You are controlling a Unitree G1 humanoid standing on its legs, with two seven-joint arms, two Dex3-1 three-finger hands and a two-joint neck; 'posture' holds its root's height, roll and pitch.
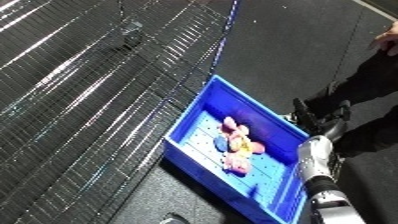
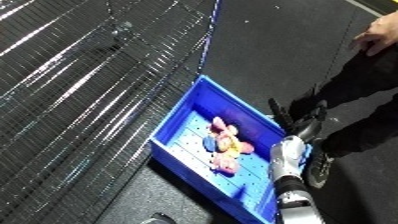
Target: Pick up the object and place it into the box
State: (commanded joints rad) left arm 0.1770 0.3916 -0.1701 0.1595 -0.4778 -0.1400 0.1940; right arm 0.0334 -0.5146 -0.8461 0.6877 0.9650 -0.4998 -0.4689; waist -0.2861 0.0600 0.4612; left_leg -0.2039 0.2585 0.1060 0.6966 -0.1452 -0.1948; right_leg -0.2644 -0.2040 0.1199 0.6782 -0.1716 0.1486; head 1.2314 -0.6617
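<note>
1. Left eye view: nearest the camera, the white and silver right forearm [image 1: 315, 170] rises from the lower right edge, running alongside the far-right wall of the blue bin [image 1: 266, 112].
2. The right hand [image 1: 313, 111] hangs just past the bin's right rim, over the dark floor [image 1: 293, 45]; its black fingers look loosely spread and hold nothing.
3. The toy [image 1: 236, 145], a pink, yellow and blue object, lies on the bin's floor near the middle.
4. A wire rack [image 1: 80, 90] fills the left side, beside the bin.
5. Right eye view: the same hand [image 2: 298, 114] shows beyond the bin's rim [image 2: 235, 97], apart from the toy [image 2: 224, 146] inside. The left hand is out of sight.
</note>
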